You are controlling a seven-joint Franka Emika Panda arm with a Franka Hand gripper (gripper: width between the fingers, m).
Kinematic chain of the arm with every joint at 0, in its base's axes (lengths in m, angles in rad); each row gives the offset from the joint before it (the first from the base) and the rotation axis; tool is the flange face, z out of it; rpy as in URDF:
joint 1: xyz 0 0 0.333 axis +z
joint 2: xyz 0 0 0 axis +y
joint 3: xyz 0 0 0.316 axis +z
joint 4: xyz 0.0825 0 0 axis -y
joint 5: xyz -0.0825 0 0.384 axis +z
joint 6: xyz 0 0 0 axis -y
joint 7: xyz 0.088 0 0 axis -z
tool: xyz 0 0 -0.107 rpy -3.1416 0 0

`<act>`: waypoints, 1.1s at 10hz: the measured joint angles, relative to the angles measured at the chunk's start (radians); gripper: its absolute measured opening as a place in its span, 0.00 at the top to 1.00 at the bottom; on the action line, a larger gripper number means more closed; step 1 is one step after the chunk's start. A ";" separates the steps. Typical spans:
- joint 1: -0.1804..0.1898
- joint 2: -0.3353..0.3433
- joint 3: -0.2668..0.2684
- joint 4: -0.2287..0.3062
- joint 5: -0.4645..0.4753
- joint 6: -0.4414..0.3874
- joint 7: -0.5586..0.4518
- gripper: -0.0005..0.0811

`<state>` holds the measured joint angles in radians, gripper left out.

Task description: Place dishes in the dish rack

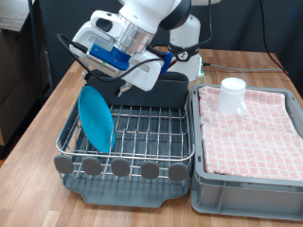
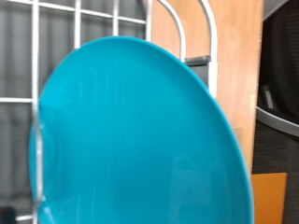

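The bright-blue plate (image 1: pixel 96 118) stands on edge in the left side of the silver wire dish rack (image 1: pixel 151 132). It fills the wrist view (image 2: pixel 140 140), with rack wires (image 2: pixel 93 19) behind it. My gripper (image 1: pixel 123 89) hangs just above the plate's upper right edge, in front of the grey caddy (image 1: pixel 161 93). One fingertip just shows in the wrist view. The white mug (image 1: pixel 233 95) stands upside down on the pink checked cloth in the grey crate (image 1: pixel 246 184), on the exterior view's right. The wooden spoon is out of view.
The rack sits on a dark grey tray with round tabs (image 1: pixel 121 168) along its front. The crate lies right beside the rack. Both rest on a wooden table (image 1: pixel 38 142). The white base of my arm stands behind the caddy.
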<state>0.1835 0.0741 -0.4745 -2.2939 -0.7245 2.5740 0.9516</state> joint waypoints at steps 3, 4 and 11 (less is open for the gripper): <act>0.000 -0.028 0.001 0.010 0.296 0.002 -0.253 0.02; 0.000 -0.044 0.000 0.013 0.338 0.002 -0.294 0.02; 0.003 -0.122 0.004 0.112 0.499 -0.252 -0.442 0.01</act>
<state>0.1865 -0.0483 -0.4706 -2.1821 -0.2255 2.3221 0.5098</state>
